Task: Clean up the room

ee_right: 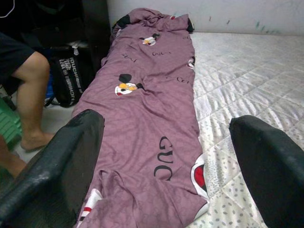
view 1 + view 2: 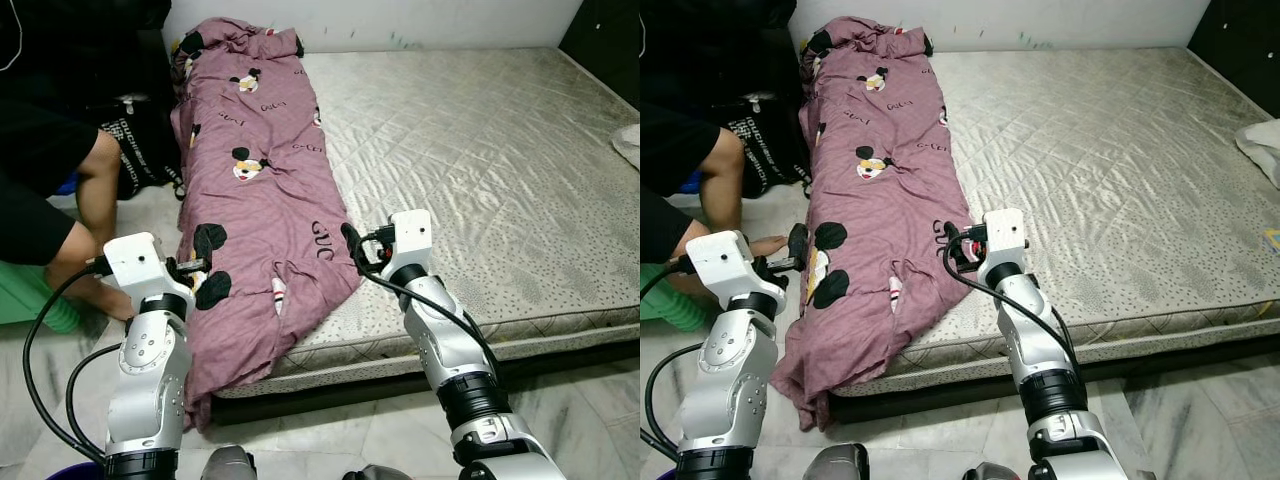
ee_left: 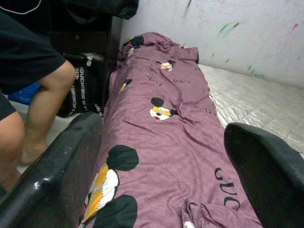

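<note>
While the mauve blanket (image 2: 262,190) is lying along the mattress (image 2: 480,180) at left of frame, we are holding our left gripper (image 2: 197,265) and right gripper (image 2: 352,243) wide over its near end.

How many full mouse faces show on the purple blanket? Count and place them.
3 faces: first near the wall end, second mid-blanket, third beside the left hand. Folds may hide others.

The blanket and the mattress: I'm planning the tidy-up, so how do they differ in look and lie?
The blanket is mauve with cartoon mouse prints and lettering; the mattress is pale grey and quilted. The blanket is bunched into a long strip along the left edge, its end drooping off the side; the mattress lies flat. Both are fabric-covered, and the blanket rests on the mattress.
</note>
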### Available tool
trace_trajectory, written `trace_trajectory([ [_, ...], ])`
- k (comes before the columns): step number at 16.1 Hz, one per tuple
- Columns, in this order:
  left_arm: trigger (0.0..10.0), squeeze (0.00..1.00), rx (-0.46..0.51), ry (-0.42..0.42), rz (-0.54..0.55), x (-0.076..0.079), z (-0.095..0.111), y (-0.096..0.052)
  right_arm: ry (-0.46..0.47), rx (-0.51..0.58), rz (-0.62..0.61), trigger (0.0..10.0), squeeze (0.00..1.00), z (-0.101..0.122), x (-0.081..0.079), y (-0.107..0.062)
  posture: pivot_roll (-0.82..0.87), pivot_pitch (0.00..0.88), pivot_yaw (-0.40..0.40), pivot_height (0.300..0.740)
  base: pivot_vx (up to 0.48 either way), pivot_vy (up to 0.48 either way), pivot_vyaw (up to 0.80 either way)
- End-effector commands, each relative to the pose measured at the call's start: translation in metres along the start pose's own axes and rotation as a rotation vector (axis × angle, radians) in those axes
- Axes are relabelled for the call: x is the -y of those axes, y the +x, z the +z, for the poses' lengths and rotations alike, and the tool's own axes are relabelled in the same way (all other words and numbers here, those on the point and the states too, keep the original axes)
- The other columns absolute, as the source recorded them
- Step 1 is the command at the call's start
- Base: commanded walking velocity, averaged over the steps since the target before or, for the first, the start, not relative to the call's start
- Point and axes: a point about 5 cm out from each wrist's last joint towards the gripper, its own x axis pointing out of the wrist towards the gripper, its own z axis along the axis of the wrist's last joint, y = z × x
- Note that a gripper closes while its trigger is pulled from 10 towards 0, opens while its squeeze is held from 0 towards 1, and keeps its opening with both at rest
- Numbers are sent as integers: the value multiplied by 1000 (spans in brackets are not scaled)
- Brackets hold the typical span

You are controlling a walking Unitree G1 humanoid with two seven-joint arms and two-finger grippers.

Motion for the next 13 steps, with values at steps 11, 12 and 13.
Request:
trace_trajectory([
  [11,10000,0,-6,6,18,0,-1,1,1,17,17,10000,0,5,-1,0,69,94,-31,701,0,0,0],
  [12,10000,0,-6,6,18,0,-1,1,0,17,19,10000,0,5,-1,0,68,95,-31,693,0,0,0],
  [13,10000,0,-6,5,18,0,-1,1,-2,16,21,10000,0,5,-2,0,67,93,-31,674,0,0,0],
])
